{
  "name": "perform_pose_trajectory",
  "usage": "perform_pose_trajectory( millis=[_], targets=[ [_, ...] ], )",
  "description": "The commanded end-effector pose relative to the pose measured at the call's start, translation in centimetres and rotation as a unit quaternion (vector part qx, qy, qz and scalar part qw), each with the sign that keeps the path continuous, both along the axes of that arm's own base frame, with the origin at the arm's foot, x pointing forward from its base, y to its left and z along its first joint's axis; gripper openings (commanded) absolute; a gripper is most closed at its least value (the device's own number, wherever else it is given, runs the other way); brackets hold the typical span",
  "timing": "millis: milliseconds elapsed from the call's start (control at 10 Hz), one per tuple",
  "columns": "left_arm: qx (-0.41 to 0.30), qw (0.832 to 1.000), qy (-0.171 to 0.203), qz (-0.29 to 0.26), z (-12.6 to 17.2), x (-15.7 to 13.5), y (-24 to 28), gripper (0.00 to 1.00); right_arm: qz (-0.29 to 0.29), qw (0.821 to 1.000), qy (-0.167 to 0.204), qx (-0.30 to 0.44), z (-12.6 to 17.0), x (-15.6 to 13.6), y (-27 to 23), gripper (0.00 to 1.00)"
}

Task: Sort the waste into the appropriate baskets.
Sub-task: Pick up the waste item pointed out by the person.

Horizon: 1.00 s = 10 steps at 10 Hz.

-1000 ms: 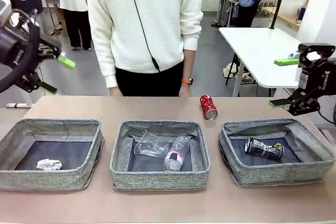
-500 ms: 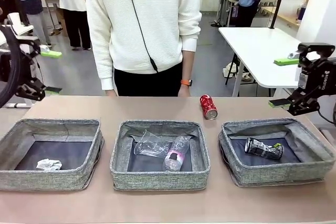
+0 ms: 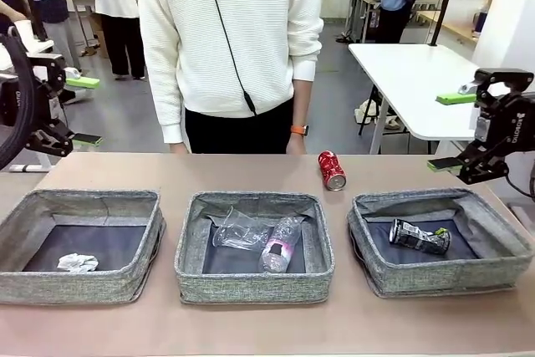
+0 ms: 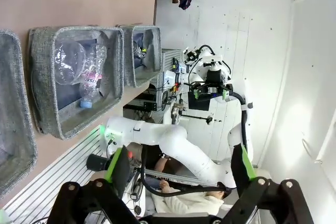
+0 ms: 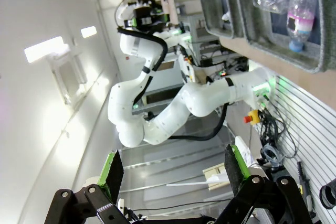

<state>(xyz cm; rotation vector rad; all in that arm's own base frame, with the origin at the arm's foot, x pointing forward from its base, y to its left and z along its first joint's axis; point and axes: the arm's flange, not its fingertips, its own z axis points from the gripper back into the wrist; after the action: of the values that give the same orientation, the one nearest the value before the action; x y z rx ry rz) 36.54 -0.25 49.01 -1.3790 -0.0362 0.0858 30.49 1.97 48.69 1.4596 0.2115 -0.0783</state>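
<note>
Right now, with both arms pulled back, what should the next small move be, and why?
Probably bring the right gripper, open and empty, down toward the red can. It lies on the bare table behind the baskets, the one piece of waste unsorted. The crushed black-white can sits in the right grey woven basket, likely its match.

The brown table [image 3: 251, 332] carries three grey baskets [image 3: 254, 244] in a row and a red can [image 3: 332, 170] lying behind them, between both wide-spread jaws.
</note>
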Motion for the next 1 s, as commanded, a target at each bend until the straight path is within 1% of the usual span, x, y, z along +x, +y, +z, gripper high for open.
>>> perform_pose_trajectory(
  millis=[0,900],
  targets=[
    [-0.010,1.000,-0.010,-0.001,0.09,-0.07,-0.01,1.00,0.000,1.000,-0.007,0.009,0.28,0.09,0.09,1.00],
    [-0.010,1.000,-0.010,-0.001,0.09,-0.07,-0.01,1.00,0.000,1.000,-0.007,0.009,0.28,0.09,0.09,1.00]
  ],
)
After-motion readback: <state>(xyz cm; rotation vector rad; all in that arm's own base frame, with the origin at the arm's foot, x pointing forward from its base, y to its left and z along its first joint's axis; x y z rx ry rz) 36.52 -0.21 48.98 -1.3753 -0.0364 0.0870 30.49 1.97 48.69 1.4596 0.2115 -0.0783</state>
